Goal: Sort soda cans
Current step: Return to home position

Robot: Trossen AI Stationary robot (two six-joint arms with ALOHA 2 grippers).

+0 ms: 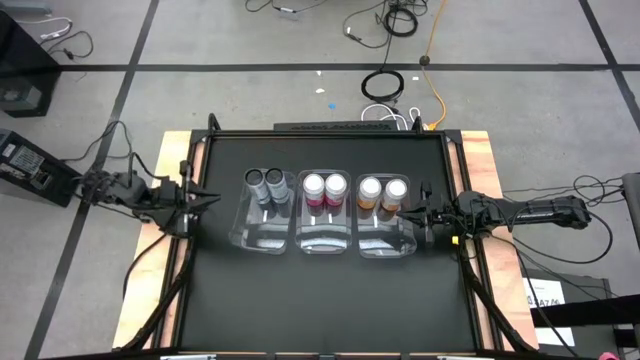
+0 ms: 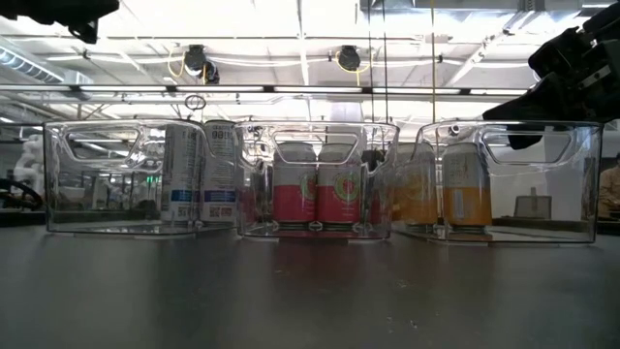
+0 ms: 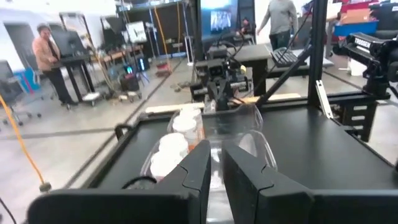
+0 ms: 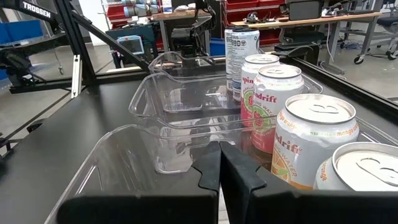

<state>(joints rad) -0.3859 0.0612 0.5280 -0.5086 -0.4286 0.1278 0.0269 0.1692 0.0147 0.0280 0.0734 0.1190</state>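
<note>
High view: grey cans (image 1: 267, 184), pink cans (image 1: 324, 187), orange cans (image 1: 383, 189) paired in three bins (image 1: 322, 240). Left tool (image 1: 208, 200) parked at the surface edge.
Right wrist view: right tool (image 4: 219, 163) nearly closed, empty, at the orange bin's rim.
Sorting looks done; next, pull clear.

The three bins (image 1: 268, 230) at the frame's centre are clear, glossy plastic. The soda cans (image 4: 314, 140) are smooth printed metal with bright silvery tops. The table (image 1: 330, 300) is matt black, edged with pale raw wood (image 1: 480, 160) at upper right.
</note>
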